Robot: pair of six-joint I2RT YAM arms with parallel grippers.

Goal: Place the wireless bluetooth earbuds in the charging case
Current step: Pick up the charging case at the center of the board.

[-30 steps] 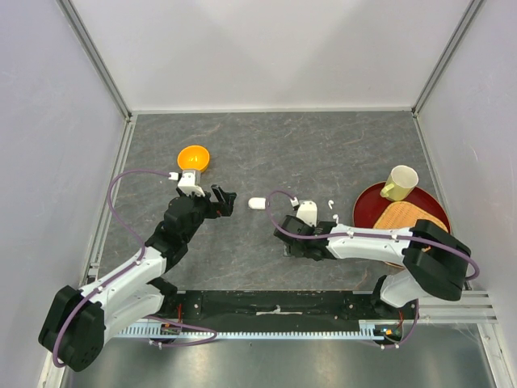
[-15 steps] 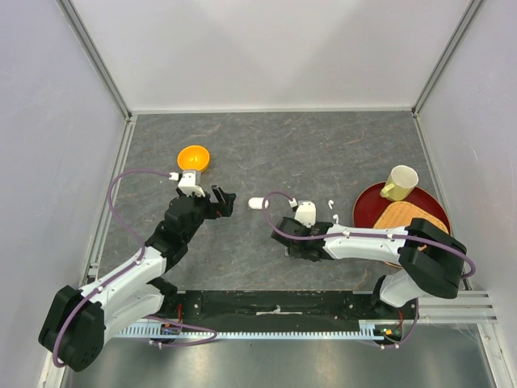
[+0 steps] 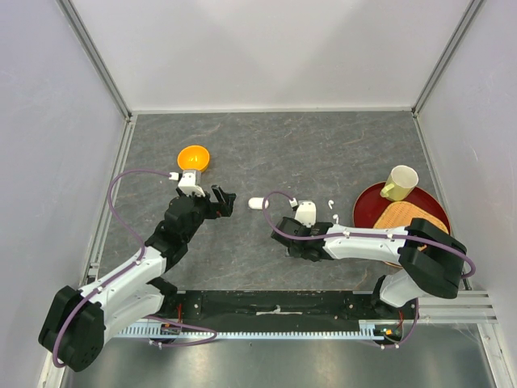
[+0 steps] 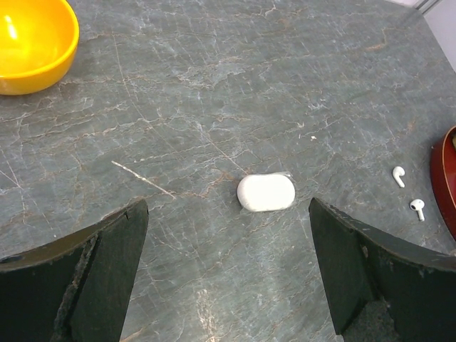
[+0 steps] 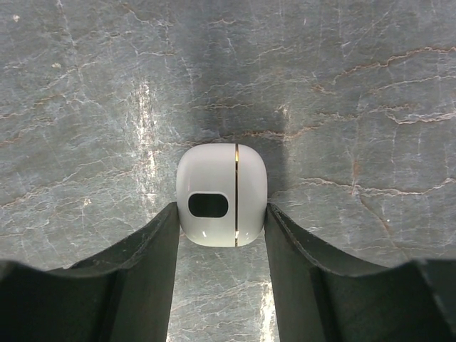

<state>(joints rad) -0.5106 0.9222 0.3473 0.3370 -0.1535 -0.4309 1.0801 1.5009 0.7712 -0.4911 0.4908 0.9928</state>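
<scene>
The charging case (image 5: 221, 205) is glossy smooth plastic, the tabletop (image 4: 214, 85) matt veined stone, the bowl (image 4: 28, 43) shiny.

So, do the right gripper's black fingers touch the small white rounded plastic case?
Touching. In the right wrist view, the right gripper has both fingers flush against the white case, with no table showing between.

**Case between the right claw's fingers**

Through the right wrist camera I look straight down on a small white charging case (image 5: 221, 182), which sits on the grey, veined table (image 5: 356, 107). My right claw (image 5: 221, 214) straddles it. The two dark fingers (image 5: 142, 271) rise from the bottom edge, and each one lies against a lower side of the case. A thin gold seam (image 5: 236, 192) runs down the shell, with a dark oval recess (image 5: 208, 205) left of it. Shadow pools just beyond the case.
</scene>
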